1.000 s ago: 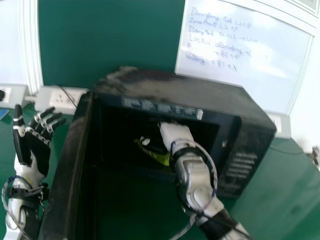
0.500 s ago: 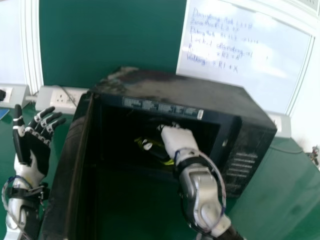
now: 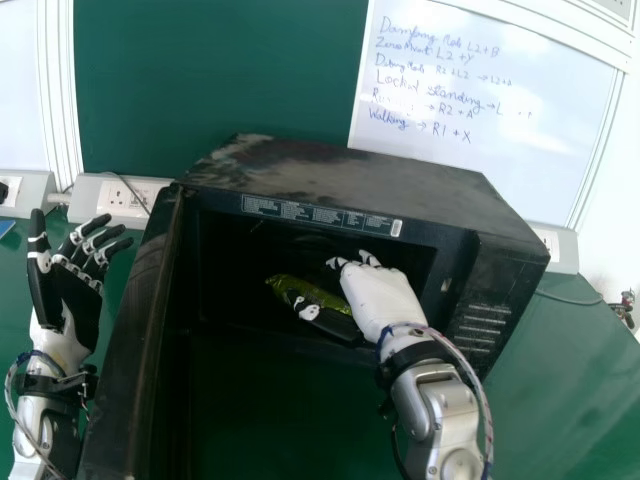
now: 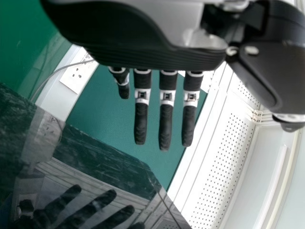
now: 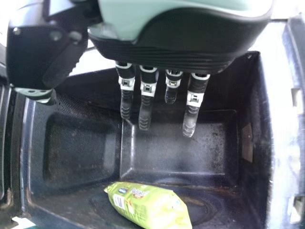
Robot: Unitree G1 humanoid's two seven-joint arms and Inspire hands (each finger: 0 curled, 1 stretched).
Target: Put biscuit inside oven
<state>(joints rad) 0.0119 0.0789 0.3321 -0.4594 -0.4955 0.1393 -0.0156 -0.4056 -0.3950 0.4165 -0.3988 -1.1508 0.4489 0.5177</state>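
While the green table (image 3: 560,350) spreads beneath everything and a green board (image 3: 220,80) stands behind it, the dark oven (image 3: 350,170) takes the middle of the head view, its top marked with pale, dusty smears. A whiteboard (image 3: 450,180) with blue handwriting is behind the oven, towards the right. The oven's door (image 3: 140,330) stands wide open on the left. Beyond that door, the left hand (image 3: 75,300) is raised with its fingers straight and spread, the thumb well out from them, and nothing in its grasp. The right hand (image 3: 380,295) is at the oven's mouth, reaching into the cavity; its fingers are extended with gaps between them, pinching nothing. Smallest of these is the biscuit packet (image 5: 147,207), lying on the cavity floor, apart from the fingertips in the right wrist view. Its wrapper is bright yellow-green and glossy, plump through the body and drawn in to a narrow, flattened end. Near that end are a small blue patch, some reddish print and a white panel with fine dark marks, while soft creases catch the light along the rest. In the head view it slants, partly hidden behind the right thumb.
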